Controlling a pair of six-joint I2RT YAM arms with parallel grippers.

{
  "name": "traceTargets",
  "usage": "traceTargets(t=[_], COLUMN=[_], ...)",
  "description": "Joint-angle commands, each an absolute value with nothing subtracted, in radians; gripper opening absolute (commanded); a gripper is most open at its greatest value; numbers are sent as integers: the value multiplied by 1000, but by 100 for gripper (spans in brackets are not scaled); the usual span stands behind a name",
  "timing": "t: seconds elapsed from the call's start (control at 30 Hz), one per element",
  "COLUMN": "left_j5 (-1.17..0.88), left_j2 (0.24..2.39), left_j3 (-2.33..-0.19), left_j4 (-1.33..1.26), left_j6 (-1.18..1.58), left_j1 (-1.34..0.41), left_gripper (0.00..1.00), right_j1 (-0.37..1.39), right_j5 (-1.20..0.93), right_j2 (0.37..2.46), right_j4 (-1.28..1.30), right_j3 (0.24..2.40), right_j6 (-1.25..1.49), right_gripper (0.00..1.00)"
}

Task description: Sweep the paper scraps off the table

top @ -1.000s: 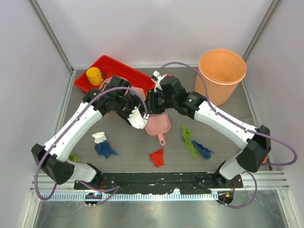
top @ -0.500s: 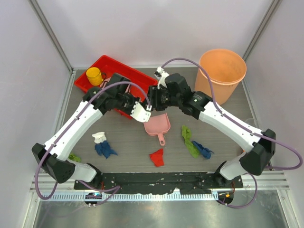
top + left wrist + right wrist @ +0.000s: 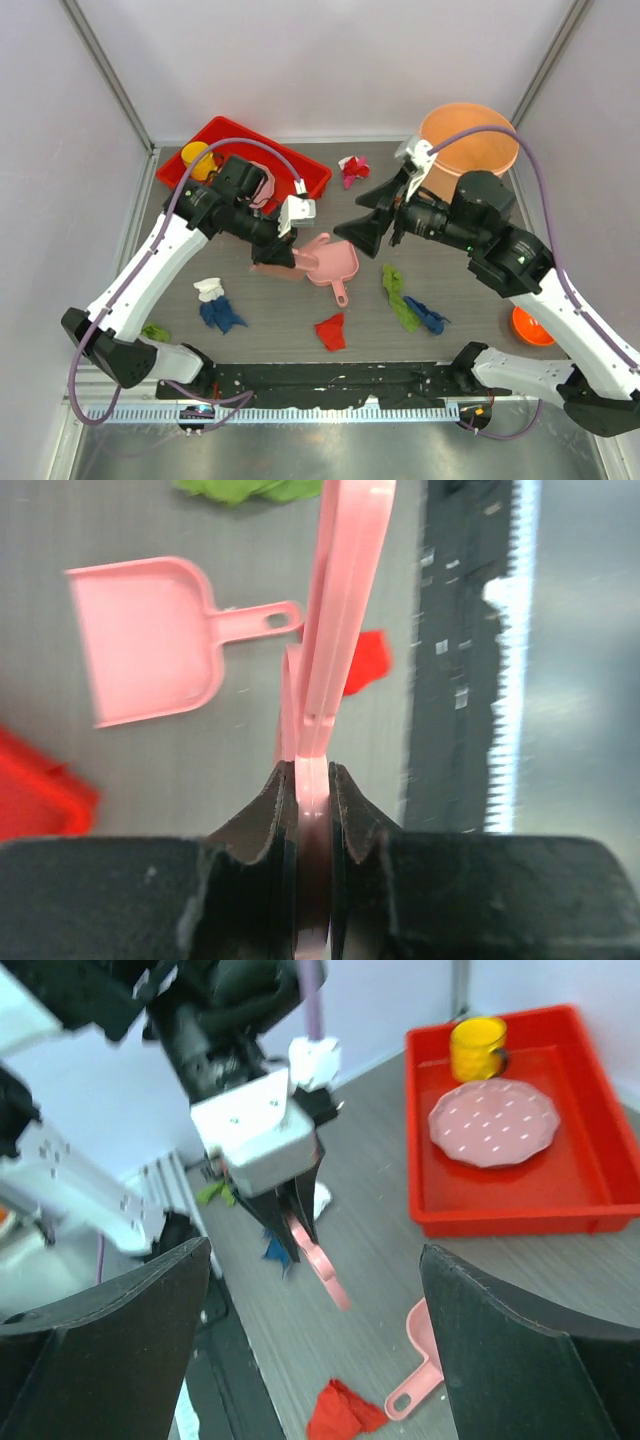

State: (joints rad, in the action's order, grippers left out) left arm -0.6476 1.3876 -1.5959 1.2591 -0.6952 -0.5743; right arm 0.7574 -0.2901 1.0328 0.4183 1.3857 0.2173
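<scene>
Nearest the arm bases, most of the crumpled paper scraps lie loose on the flat dark grey wood-grain table (image 3: 265, 345). A red scrap (image 3: 330, 332) sits in the middle. To the left is a blue scrap (image 3: 220, 314) with a white scrap (image 3: 209, 288) just beyond it, and a small green scrap (image 3: 156, 332) lies by the left arm. To the right, a long green twist (image 3: 400, 296) lies just beside another blue bit (image 3: 430, 318).

Further in, the flat pink plastic dustpan (image 3: 338, 262) rests on the table, its handle pointing to the near edge, unheld and looking empty. The left gripper (image 3: 313, 780) is clamped tight on the handle of the slim pink plastic brush (image 3: 345, 600), which it holds just beside the dustpan. Whether the brush touches the table I cannot tell. The right gripper (image 3: 360, 218) hovers just beyond the dustpan, jaws spread wide with nothing between them.

Farthest off stands the red rectangular plastic tray (image 3: 500, 1222), holding a yellow cup (image 3: 477, 1045) and a pink plate (image 3: 493, 1120). A magenta-pink scrap (image 3: 352, 168) lies on the table between the tray and the tall orange plastic bucket (image 3: 468, 140).

By my reading the sweeping itself has not begun: every scrap in view is on the table and none is in the pan. The brush is in hand. The dustpan has yet to be taken, likely by the free right gripper, and then the scraps must be brushed in and carried off, perhaps to the bucket
</scene>
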Motion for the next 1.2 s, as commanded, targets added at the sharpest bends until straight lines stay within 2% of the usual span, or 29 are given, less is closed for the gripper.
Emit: traceTargets(t=[0.0, 0.1, 0.2, 0.23, 0.33, 0.57, 0.67, 0.7, 0.83, 0.9, 0.97, 1.0, 1.07, 1.1, 1.17], left_j5=[-929, -960, -953, -954, -956, -950, -946, -946, -939, -934, -917, -902, -792, -741, -665], left_j2=[1304, 1287, 1285, 1285, 1287, 1302, 1312, 1313, 1321, 1325, 1328, 1328, 1325, 1324, 1325], left_j3=[-1523, -1456, -1431, -1427, -1428, -1456, -1465, -1468, -1468, -1465, -1465, -1462, -1451, -1439, -1434], left_j4=[1200, 1123, 1115, 1120, 1123, 1146, 1157, 1158, 1152, 1146, 1135, 1105, 1048, 993, 951], left_j6=[-407, -351, -365, -377, -383, -422, -434, -437, -437, -434, -414, -394, -286, -256, -183], left_j1=[-572, -574, -574, -574, -574, -574, -574, -574, -574, -574, -574, -574, -574, -574, -574], left_gripper=[0, 0, 0, 0, 0, 0, 0, 0, 0, 0, 0, 17, 60, 74, 79], right_j1=[762, 762, 762, 762, 764, 762, 762, 762, 764, 762, 764, 764, 762, 753, 723], right_j5=[-532, -568, -565, -566, -620, -801, -815, -818, -827, -816, -766, -721, -535, -485, -405], right_j2=[1075, 1114, 1147, 1152, 1167, 1192, 1213, 1218, 1230, 1226, 1220, 1216, 1203, 1203, 1207], right_j4=[391, 385, 388, 388, 388, 452, 471, 472, 469, 465, 469, 471, 486, 495, 506], right_j3=[1318, 1331, 1348, 1350, 1351, 1342, 1354, 1359, 1374, 1373, 1365, 1362, 1355, 1355, 1350], right_j6=[83, 80, 66, 54, 49, 5, -17, -17, -17, -17, -17, -14, -3, -3, 32], right_gripper=[92, 87, 72, 64, 56, 54, 43, 36, 19, 1, 1, 1, 1, 1, 1])
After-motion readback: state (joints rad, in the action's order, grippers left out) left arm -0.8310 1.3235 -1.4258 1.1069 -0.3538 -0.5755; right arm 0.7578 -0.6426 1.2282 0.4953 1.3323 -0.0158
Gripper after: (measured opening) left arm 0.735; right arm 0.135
